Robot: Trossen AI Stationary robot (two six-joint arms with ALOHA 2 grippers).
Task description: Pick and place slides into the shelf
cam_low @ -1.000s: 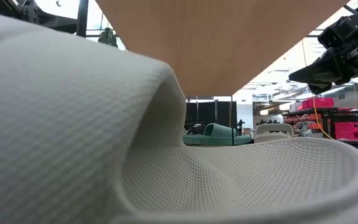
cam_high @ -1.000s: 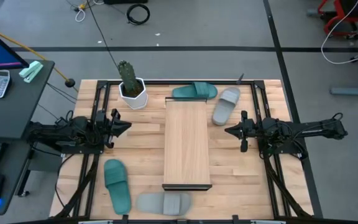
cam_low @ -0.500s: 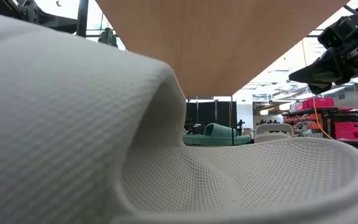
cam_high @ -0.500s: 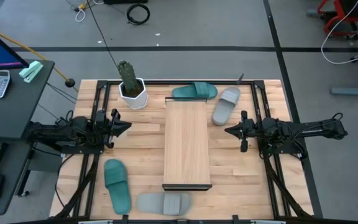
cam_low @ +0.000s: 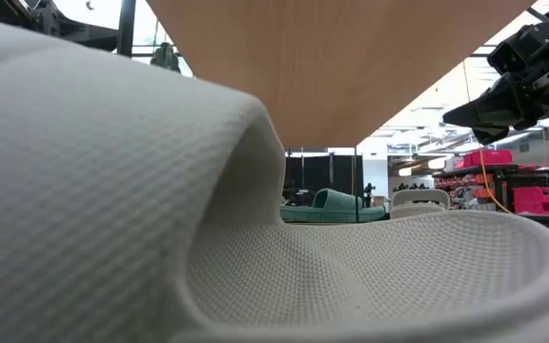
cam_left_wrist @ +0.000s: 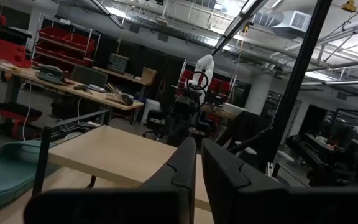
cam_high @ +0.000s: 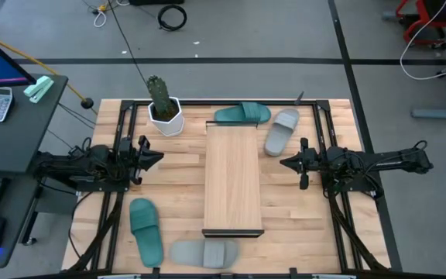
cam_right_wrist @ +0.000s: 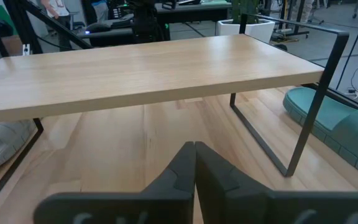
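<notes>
Nothing has been placed yet: the shelf (cam_high: 234, 177) stands bare in the middle of the table (cam_high: 184, 167), running from upper centre toward the lower edge of the high view. Four slides lie around it. A teal slide (cam_high: 242, 115) rests just above its top end, a grey slide (cam_high: 282, 130) to the upper right, another teal slide (cam_high: 146, 229) at lower left, and a second grey slide (cam_high: 204, 252) just beside the lower end.

The task looks to be at its very start. The left gripper (cam_high: 155, 157) hovers left of the shelf with its fingers closed on nothing; the right gripper (cam_high: 286, 163) hovers right of it, fingers pressed together, likewise empty. The next move calls for opening one pair of fingers and descending onto the nearest slide, probably by its strap.

A potted cactus (cam_high: 162, 105) stands at upper left, near the left arm's reach, and the shelf's thin dark frame (cam_right_wrist: 303, 102) could snag a low approach.
</notes>
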